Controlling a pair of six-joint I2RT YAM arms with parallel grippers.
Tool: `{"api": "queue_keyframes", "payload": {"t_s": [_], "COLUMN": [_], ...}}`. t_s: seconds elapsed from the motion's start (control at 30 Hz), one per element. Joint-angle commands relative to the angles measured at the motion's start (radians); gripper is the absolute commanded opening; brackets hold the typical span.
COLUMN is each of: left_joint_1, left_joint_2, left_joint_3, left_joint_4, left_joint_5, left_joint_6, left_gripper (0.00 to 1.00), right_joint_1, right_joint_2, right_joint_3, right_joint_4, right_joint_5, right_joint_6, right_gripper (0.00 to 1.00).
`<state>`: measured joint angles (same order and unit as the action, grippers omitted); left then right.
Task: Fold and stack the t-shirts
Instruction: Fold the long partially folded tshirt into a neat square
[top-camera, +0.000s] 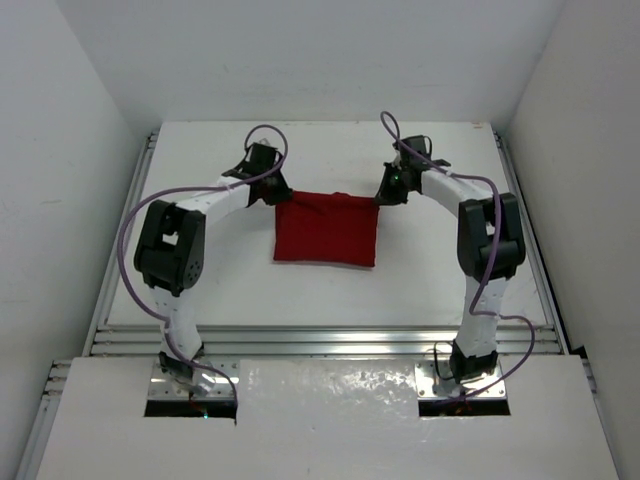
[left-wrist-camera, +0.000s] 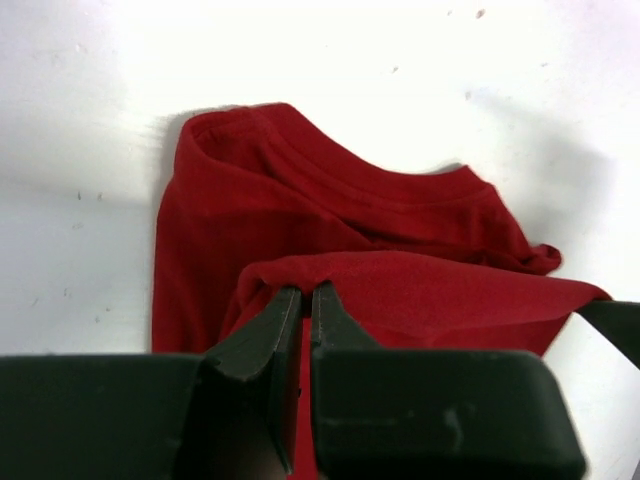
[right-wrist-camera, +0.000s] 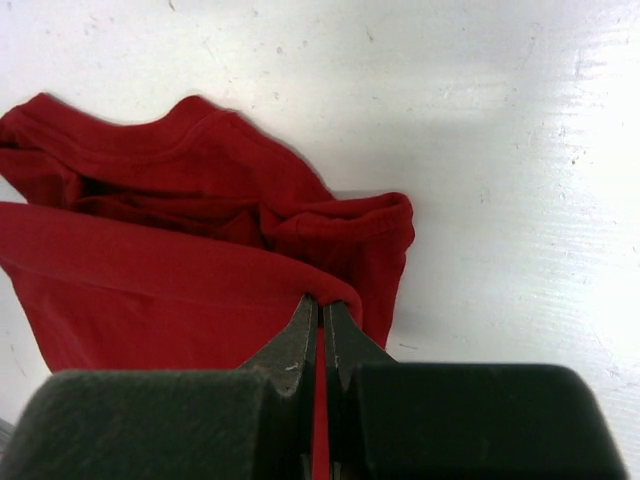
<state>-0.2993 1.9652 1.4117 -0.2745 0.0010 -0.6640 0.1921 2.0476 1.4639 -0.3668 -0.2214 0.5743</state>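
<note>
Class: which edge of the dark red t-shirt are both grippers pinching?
The t-shirt's far edge, uppermost in the top view; the left gripper and right gripper each clamp a corner there.

T-shirt (top-camera: 326, 230): soft matt red cloth, ribbed collar. Table (top-camera: 420, 290): smooth white, lightly scuffed.

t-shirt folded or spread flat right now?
Folded. The t-shirt is a compact rectangle from above; wrist views show a layer doubled over the collar, pinched by left gripper and right gripper.

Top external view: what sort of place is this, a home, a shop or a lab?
Probably a lab robot cell: a white table boxed in by bare white panels, aluminium rails along its near edge, and a dark red t-shirt lying on it.
</note>
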Motion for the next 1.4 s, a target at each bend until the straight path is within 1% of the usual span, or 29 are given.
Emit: {"api": "queue_keyframes", "payload": {"t_s": [0.0, 0.1, 0.23, 0.43, 0.5, 0.57, 0.73, 0.77, 0.8, 0.83, 0.9, 0.93, 0.97, 1.0, 1.03, 1.07, 1.13, 1.17, 1.2, 1.23, 1.27, 1.3, 1.33, 1.37], "left_joint_1": [0.014, 0.014, 0.019, 0.026, 0.026, 0.026, 0.029, 0.032, 0.032, 0.034, 0.034, 0.034, 0.034, 0.034, 0.034, 0.032, 0.017, 0.003, -0.009, -0.032, -0.037, -0.038, -0.038, -0.038], "left_joint_2": [-0.100, -0.115, -0.053, 0.043, 0.063, 0.067, 0.031, 0.028, 0.026, 0.021, 0.014, 0.003, -0.003, -0.012, -0.037, -0.058, -0.124, -0.146, -0.163, -0.179, -0.183, -0.184, -0.186, -0.187], "left_joint_3": [-0.023, -0.043, -0.008, 0.033, 0.038, 0.035, -0.005, -0.008, -0.008, -0.007, -0.007, -0.005, -0.002, -0.002, -0.002, -0.019, -0.058, -0.097, -0.117, -0.128, -0.146, -0.161, -0.174, -0.204], "left_joint_4": [0.037, 0.052, 0.037, 0.047, 0.047, 0.049, 0.073, 0.078, 0.078, 0.078, 0.084, 0.084, 0.083, 0.075, 0.066, 0.058, 0.083, 0.090, 0.109, 0.101, 0.084, 0.081, 0.077, 0.075], "left_joint_5": [-0.050, -0.056, -0.059, -0.078, -0.082, -0.096, -0.163, -0.167, -0.176, -0.179, -0.193, -0.200, -0.208, -0.225, -0.239, -0.260, -0.274, -0.295, -0.306, -0.317, -0.315, -0.303, -0.305, -0.318], "left_joint_6": [-0.011, -0.009, -0.009, -0.023, -0.031, -0.040, -0.069, -0.069, -0.069, -0.075, -0.074, -0.075, -0.075, -0.074, -0.077, -0.078, -0.068, -0.063, -0.048, -0.054, -0.071, -0.101, -0.123, -0.135], "left_gripper": [0.00, 0.00, 0.00, 0.00, 0.00, 0.00, 0.00, 0.00, 0.00, 0.07, 0.24, 0.36, 0.38, 0.43, 0.43, 0.44, 0.48, 0.50, 0.53, 0.54, 0.54, 0.49, 0.46, 0.36], "right_joint_1": [-0.008, -0.008, -0.008, -0.008, -0.008, -0.008, -0.008, -0.008, -0.008, -0.008, -0.008, -0.008, -0.008, -0.008, -0.008, -0.006, 0.000, 0.003, 0.009, 0.009, 0.009, 0.010, 0.013, 0.020], "right_joint_2": [-0.053, -0.049, 0.037, 0.120, 0.132, 0.155, 0.201, 0.206, 0.210, 0.217, 0.212, 0.209, 0.197, 0.188, 0.174, 0.134, 0.077, 0.024, 0.010, 0.008, 0.016, 0.044, 0.060, 0.075], "right_joint_3": [0.052, 0.058, 0.140, 0.184, 0.190, 0.202, 0.256, 0.278, 0.288, 0.299, 0.326, 0.332, 0.345, 0.343, 0.336, 0.293, 0.206, 0.111, 0.072, 0.053, 0.047, 0.050, 0.055, 0.070], "right_joint_4": [0.016, 0.017, 0.005, 0.017, 0.023, 0.031, 0.054, 0.054, 0.057, 0.054, 0.049, 0.048, 0.045, 0.049, 0.060, 0.074, 0.170, 0.205, 0.270, 0.279, 0.281, 0.293, 0.302, 0.311], "right_joint_5": [0.002, -0.001, -0.025, -0.016, -0.022, -0.029, -0.042, -0.047, -0.058, -0.065, -0.062, -0.044, -0.033, -0.032, -0.039, -0.053, -0.093, -0.105, -0.114, -0.130, -0.151, -0.220, -0.255, -0.272], "right_joint_6": [-0.024, -0.025, -0.042, -0.057, -0.057, -0.067, -0.097, -0.103, -0.111, -0.117, -0.123, -0.131, -0.131, -0.143, -0.146, -0.146, -0.140, -0.136, -0.133, -0.129, -0.125, -0.122, -0.122, -0.125], "right_gripper": [0.00, 0.00, 0.00, 0.00, 0.03, 0.10, 0.18, 0.27, 0.32, 0.39, 0.45, 0.47, 0.50, 0.51, 0.51, 0.51, 0.51, 0.51, 0.46, 0.35, 0.21, 0.08, 0.00, 0.00]}}
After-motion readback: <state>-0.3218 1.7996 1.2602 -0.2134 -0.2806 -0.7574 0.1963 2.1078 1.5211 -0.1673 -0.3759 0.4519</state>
